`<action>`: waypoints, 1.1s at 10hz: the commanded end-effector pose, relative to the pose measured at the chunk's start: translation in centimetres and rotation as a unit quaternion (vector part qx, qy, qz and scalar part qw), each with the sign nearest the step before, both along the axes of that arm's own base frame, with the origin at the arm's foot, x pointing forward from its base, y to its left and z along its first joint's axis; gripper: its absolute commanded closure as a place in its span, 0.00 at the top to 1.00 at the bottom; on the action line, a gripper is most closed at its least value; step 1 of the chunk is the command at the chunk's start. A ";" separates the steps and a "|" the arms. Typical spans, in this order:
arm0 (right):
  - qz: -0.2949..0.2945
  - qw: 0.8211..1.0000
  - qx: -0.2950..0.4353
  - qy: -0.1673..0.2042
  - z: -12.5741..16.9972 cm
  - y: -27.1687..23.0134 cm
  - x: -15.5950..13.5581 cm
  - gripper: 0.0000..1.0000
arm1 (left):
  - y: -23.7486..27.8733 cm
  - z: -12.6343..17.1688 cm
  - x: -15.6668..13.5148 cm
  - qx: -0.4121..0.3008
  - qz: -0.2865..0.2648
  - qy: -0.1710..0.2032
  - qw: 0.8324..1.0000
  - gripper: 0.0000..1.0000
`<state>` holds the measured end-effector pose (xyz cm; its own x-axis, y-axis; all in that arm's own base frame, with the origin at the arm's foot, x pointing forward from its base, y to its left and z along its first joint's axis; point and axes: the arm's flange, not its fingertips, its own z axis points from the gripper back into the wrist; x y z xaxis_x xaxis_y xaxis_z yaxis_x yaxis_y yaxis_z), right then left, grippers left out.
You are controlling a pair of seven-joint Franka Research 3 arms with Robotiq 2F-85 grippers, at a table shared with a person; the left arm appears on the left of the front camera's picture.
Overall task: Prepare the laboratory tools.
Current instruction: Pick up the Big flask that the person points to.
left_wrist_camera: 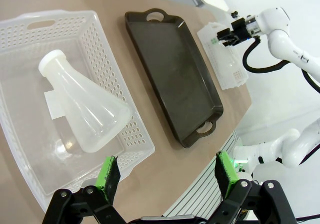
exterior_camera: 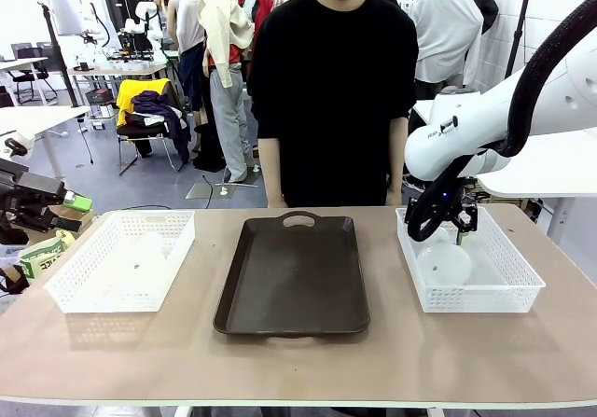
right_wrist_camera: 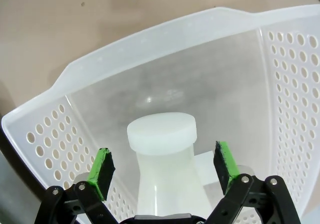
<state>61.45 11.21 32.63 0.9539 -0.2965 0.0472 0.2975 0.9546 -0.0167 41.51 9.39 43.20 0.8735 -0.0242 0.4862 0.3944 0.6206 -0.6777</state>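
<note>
Separately, one flask (left_wrist_camera: 82, 108) per basket (left_wrist_camera: 107, 63)

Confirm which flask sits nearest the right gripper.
The flask in the right basket, directly before the open right gripper; the other flask lies in the left basket.

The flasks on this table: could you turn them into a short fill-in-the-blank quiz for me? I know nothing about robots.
1. The flask in the left basket lies on its ____.
2. The dark tray sits ____ the left basket and the right basket.
3. The right gripper hangs over the other flask, one finger on each side of its neck, with its jaws ____.

Missing words: side; between; open.
</note>
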 end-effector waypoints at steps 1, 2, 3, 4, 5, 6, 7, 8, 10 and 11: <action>-0.008 1.000 -0.024 0.010 0.1 0.5 0.5 0.88 | 0.0 0.1 0.0 -0.007 -0.001 -0.003 1.000 1.00; -0.005 1.000 -0.025 0.009 0.1 0.5 0.6 0.70 | 0.0 0.1 0.0 -0.007 -0.001 -0.003 1.000 1.00; -0.004 1.000 -0.028 0.012 0.0 0.5 0.7 0.52 | 0.0 0.1 0.0 -0.007 -0.001 -0.003 1.000 1.00; -0.003 0.999 -0.037 0.017 -0.2 0.2 0.9 0.34 | 0.0 0.1 0.0 -0.007 -0.001 -0.003 1.000 1.00; -0.002 0.999 -0.044 0.016 -0.6 -0.2 1.3 0.16 | 0.0 0.1 0.0 -0.007 -0.001 -0.003 1.000 1.00; -0.005 0.999 -0.049 0.020 -0.9 -0.4 1.5 0.00 | 0.0 0.1 0.0 -0.007 -0.001 -0.003 1.000 1.00; -0.006 0.998 -0.051 0.022 -0.8 -0.4 1.5 0.00 | 0.0 0.1 0.0 -0.007 -0.001 -0.003 1.000 1.00; -0.007 0.998 -0.052 0.023 -0.8 -0.4 1.4 0.00 | 0.0 0.1 0.0 -0.007 -0.001 -0.003 1.000 1.00; -0.009 0.998 -0.052 0.024 -0.8 -0.5 1.2 0.00 | 0.0 0.1 0.0 -0.007 -0.001 -0.003 1.000 1.00; -0.005 0.998 -0.049 0.031 -0.7 -0.3 1.1 0.00 | 0.0 0.1 0.0 -0.007 -0.001 -0.003 1.000 1.00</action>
